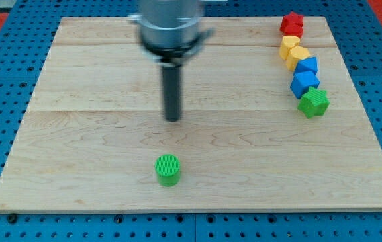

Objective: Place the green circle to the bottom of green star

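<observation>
Starting at the view's left, the wooden board [76, 154] lies bare. Next comes the green circle [168, 169], near the bottom edge. Our tip [172, 119] stands just above it in the view, apart from it; we carry no jaws, only the rod. Far right, the green star [313, 102] ends a column of red, yellow and blue blocks. We judge the push hardly begun: the circle must travel right, below the star.

Arm housing [170, 23] blurred, cut off by view's top.
</observation>
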